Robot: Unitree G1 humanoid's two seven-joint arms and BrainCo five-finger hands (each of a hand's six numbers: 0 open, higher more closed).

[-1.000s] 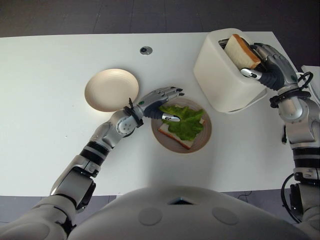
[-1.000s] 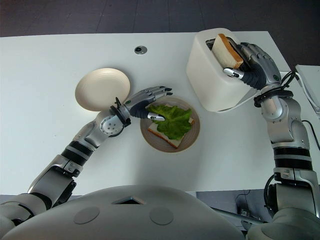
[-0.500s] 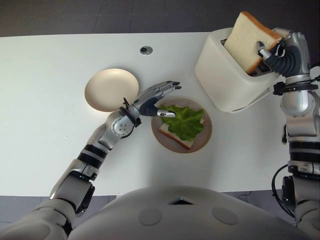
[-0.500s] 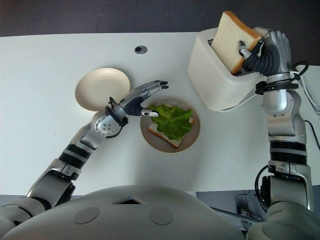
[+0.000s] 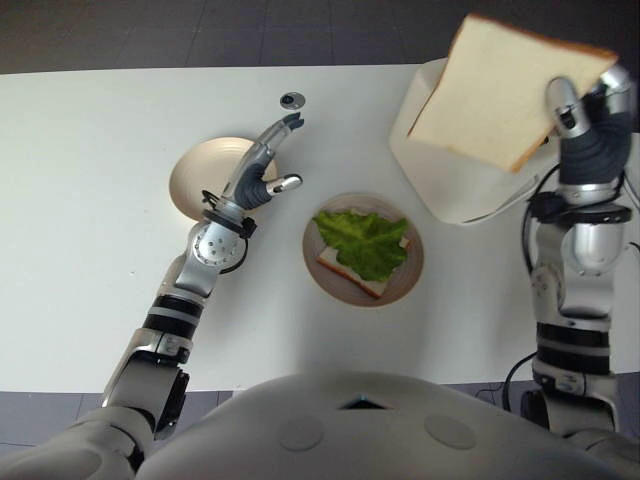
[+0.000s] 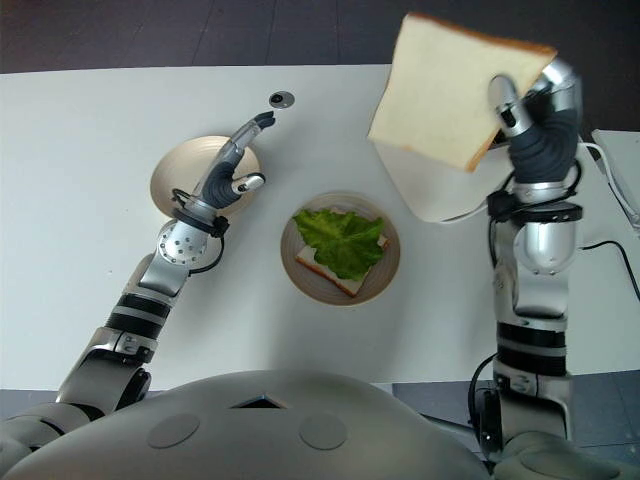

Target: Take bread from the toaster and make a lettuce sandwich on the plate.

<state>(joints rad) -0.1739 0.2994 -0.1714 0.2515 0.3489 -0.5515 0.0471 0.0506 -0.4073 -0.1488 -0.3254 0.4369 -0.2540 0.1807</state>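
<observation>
One slice of bread (image 5: 500, 95) is pinched in the right hand (image 5: 590, 135), above the toaster (image 5: 455, 190). The left hand (image 5: 255, 180), fingers stretched and holding nothing, hangs over the small plate (image 5: 190, 190) at its right edge, apart from the lettuce (image 5: 362, 240) on the sandwich plate (image 5: 412, 262).

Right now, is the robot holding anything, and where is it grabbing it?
Its right hand holds a slice of bread by the right-hand edge, up clear of the toaster. Its left hand is open and holds nothing.
</observation>
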